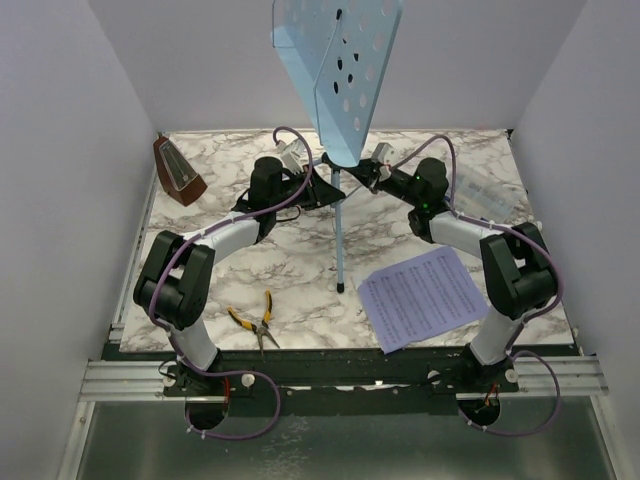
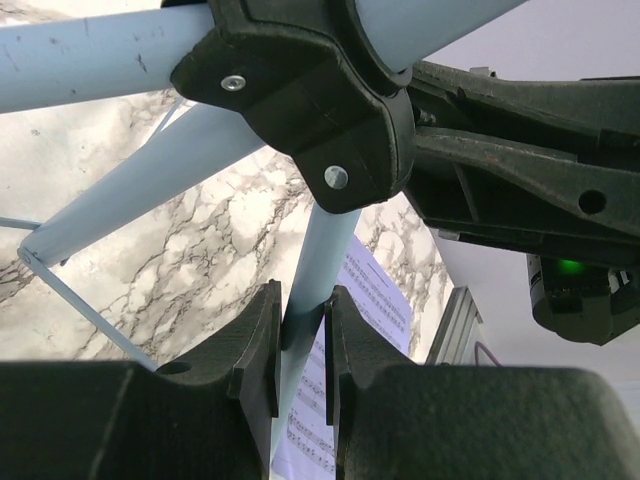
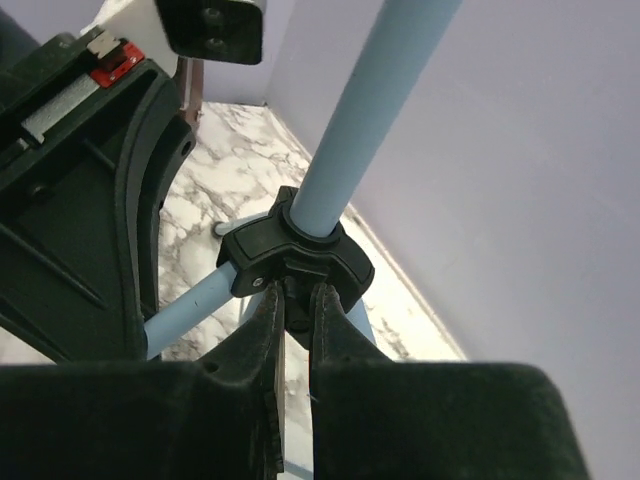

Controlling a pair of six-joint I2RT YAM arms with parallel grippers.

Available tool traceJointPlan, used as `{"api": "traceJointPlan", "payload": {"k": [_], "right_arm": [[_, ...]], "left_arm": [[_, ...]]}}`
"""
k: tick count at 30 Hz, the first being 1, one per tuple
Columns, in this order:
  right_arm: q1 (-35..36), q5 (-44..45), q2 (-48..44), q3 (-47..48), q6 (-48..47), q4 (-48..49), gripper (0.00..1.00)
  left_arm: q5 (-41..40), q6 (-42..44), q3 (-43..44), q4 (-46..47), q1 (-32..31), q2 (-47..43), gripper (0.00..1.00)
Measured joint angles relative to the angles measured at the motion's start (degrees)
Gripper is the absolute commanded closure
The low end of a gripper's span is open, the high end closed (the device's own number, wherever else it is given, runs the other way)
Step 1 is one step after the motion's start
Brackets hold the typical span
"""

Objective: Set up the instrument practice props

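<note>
The light blue music stand (image 1: pixel 340 70) stands upright at the back middle, with its perforated desk on top and one leg reaching forward to the tabletop (image 1: pixel 341 270). My left gripper (image 1: pixel 312 178) is shut on a blue leg (image 2: pixel 318 255) just below the black hub (image 2: pixel 300 100). My right gripper (image 1: pixel 366 170) is shut on the underside of that hub (image 3: pixel 300 255), below the pole (image 3: pixel 370 110). The sheet of music (image 1: pixel 425 295) lies flat at the front right and also shows in the left wrist view (image 2: pixel 372 300). The brown metronome (image 1: pixel 178 172) stands at the back left.
Yellow-handled pliers (image 1: pixel 255 320) lie near the front edge on the left. A clear plastic box (image 1: pixel 490 190) sits at the back right. White walls close in the marble table (image 1: pixel 300 260) on three sides. My right arm (image 2: pixel 520 170) is close beside the left gripper.
</note>
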Motion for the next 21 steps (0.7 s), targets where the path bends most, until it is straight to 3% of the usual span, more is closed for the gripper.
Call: {"api": "traceJointPlan", "payload": {"k": [7, 14, 16, 21], "right_arm": [[-0.4, 3.8, 1.3, 1.6, 21.0, 0.0, 1.0], [-1.9, 1.1, 6.4, 16.7, 50.9, -20.3, 1.0], [-2.6, -0.3, 7.8, 18.5, 55.5, -22.5, 0.99], [-4.5, -5.1, 10.8, 18.9, 75.4, -19.8, 0.99]], "left_arm": [[-0.3, -0.1, 0.0, 0.2, 0.1, 0.0, 1.0], [-2.8, -0.1, 0.0, 0.6, 1.4, 0.0, 1.0], [-3.0, -0.1, 0.0, 0.6, 1.5, 0.0, 1.0], [-2.7, -0.2, -0.1, 0.7, 1.4, 0.0, 1.0]]}}
